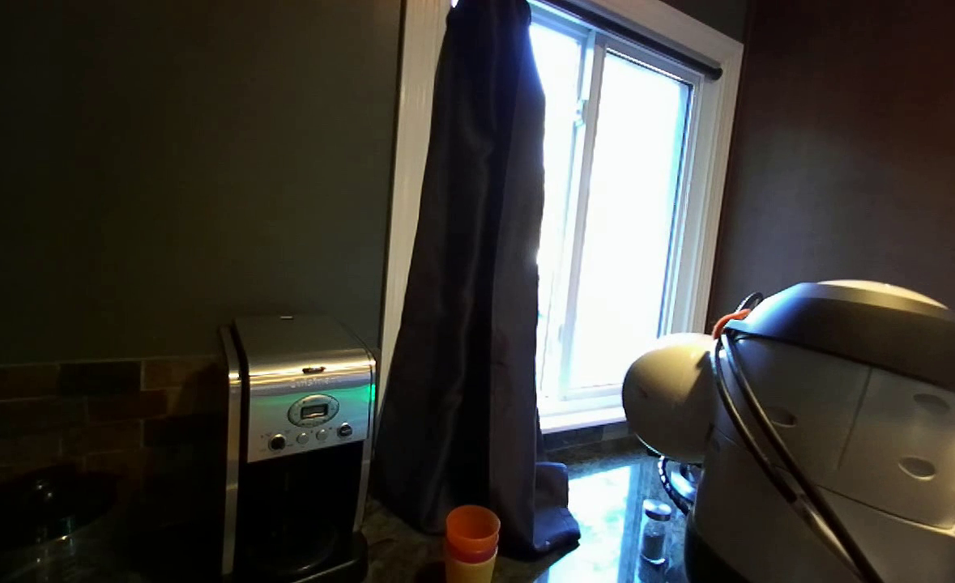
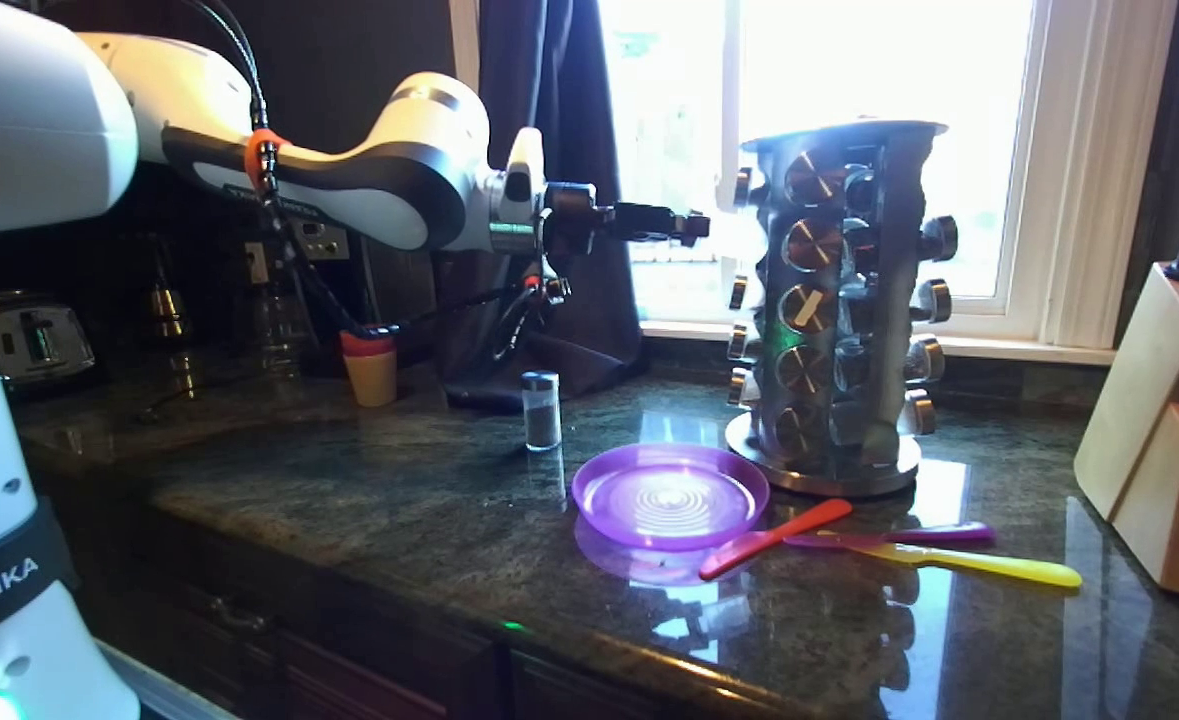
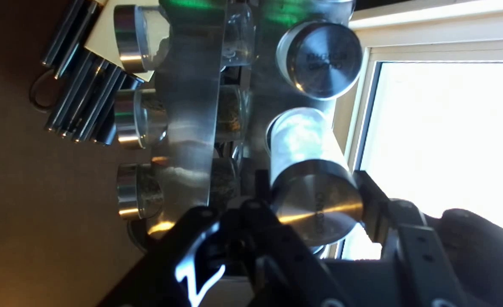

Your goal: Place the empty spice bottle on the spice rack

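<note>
Glossy counter (image 2: 399, 500), hand (image 2: 694, 227) clasping clear bottle (image 3: 313, 181)

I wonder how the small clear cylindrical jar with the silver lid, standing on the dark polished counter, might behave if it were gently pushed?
Pushed near its top, the jar would probably tip, being taller than wide. Once down, it would likely roll, given its round sides. Pushed low, it may slide, since the counter looks glossy and reflective.

I saw a dark, glossy counter (image 2: 369, 490) carrying the spice rack (image 2: 894, 320), a purple dish (image 2: 669, 500), three colored knives (image 2: 775, 540), a lidded jar (image 2: 541, 412), stacked cups (image 2: 371, 375) and a knife block (image 2: 1144, 430).
</note>
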Tool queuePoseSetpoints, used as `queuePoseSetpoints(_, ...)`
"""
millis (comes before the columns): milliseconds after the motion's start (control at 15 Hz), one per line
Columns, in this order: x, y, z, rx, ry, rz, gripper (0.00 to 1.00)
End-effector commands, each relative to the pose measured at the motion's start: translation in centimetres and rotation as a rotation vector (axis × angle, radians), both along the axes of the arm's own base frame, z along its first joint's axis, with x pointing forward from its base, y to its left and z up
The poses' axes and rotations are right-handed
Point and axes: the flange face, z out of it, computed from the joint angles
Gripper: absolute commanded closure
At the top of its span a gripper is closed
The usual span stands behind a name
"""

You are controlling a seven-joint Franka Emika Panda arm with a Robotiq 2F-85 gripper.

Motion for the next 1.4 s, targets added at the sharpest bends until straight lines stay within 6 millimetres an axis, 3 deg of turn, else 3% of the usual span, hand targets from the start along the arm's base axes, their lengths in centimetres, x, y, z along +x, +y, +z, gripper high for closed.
queuePoseSetpoints(0, 0.0, -0.9, -1.0, -0.036, -0.011, -0.013, 0.75)
queuePoseSetpoints(533, -0.1, -1.3, -2.1, -0.083, 0.018, -0.032, 0.75)
queuePoseSetpoints(1333, 0.2, -3.2, -2.2, -0.031, 0.036, -0.122, 0.75)
